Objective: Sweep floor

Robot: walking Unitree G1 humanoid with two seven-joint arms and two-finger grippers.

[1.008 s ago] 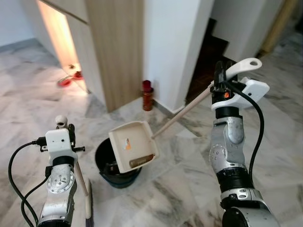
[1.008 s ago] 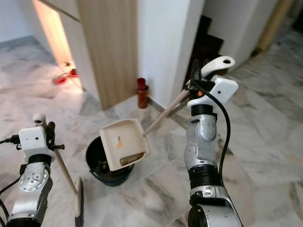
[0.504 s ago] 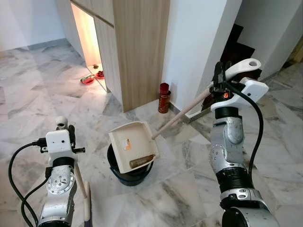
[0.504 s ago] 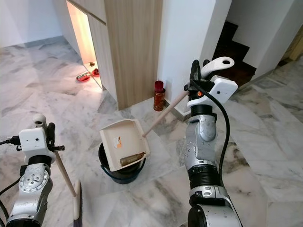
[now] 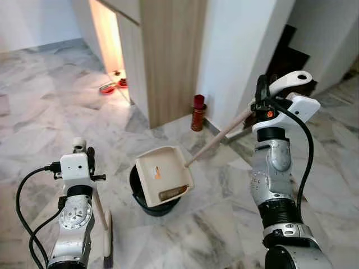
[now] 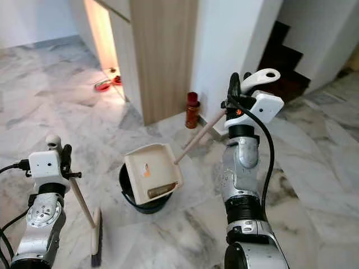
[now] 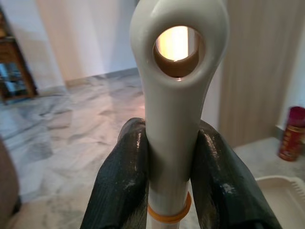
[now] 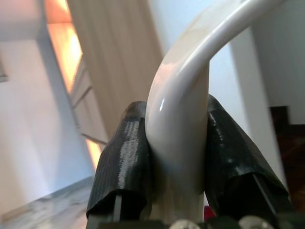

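A cream dustpan (image 5: 164,177) on a long wooden pole hangs tilted over a black bin (image 5: 147,200) on the marble floor; brown debris lies along the pan's low edge. My right gripper (image 5: 261,94) is shut on the dustpan's white handle (image 8: 183,119) at chest height on the right. At the lower left, my left gripper (image 5: 84,158) is shut on the broom's white handle top (image 7: 172,95). The broom pole runs down to the broom head (image 5: 107,245) resting on the floor to the left of the bin.
A red canister (image 5: 198,112) stands at the foot of the white wall. A wooden cabinet (image 5: 168,56) rises behind the bin, with a lit gap and red bowls (image 5: 115,86) on the floor beside it. Dark stairs (image 5: 291,59) lie at the back right.
The camera has shifted, so the walls and floor sit differently in view. The dustpan stays tilted over the bin, and both grippers keep their hold.
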